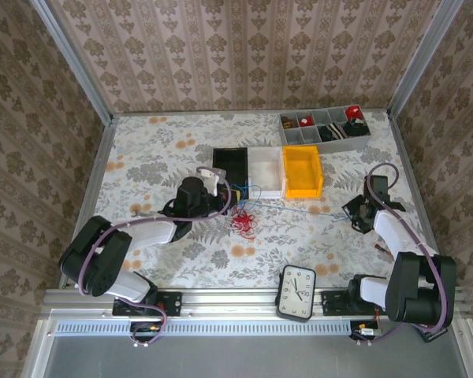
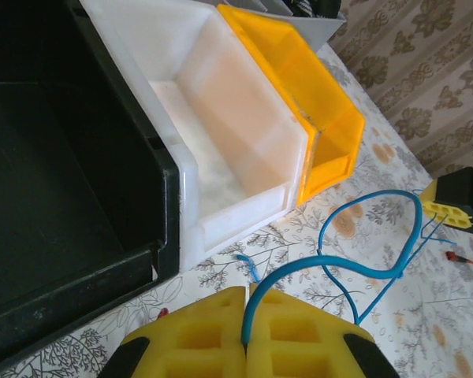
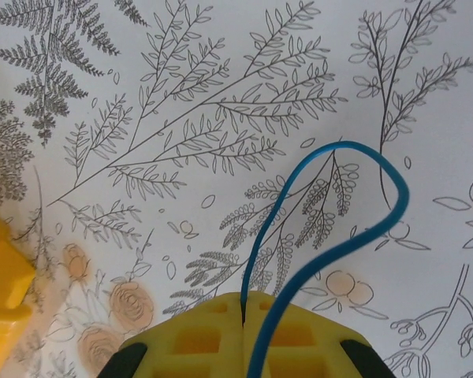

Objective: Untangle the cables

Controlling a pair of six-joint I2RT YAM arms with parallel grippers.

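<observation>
We work at a table [image 1: 154,153] spread with pale floral cloth. A black plastic bin [image 1: 230,164], a white plastic bin [image 1: 266,172] and a yellow plastic bin [image 1: 302,172] stand in a touching row, probably there to receive sorted wires. The cables [image 1: 242,219], thin red, blue and whitish wires, lie bunched on the cloth just in front of the black and white bins, beside our left arm. Our left pincer [image 2: 246,298] is clamped on a thin blue cable [image 2: 363,264] close to that bunch. Our right pincer [image 3: 243,301], well apart toward the right edge, is likewise clamped on a blue cable [image 3: 343,145], which we judge to be the same strand. We think the two grips sit at separate points so this strand can be drawn clear of the red tangle [image 1: 243,226]. It curls slack between them.
</observation>
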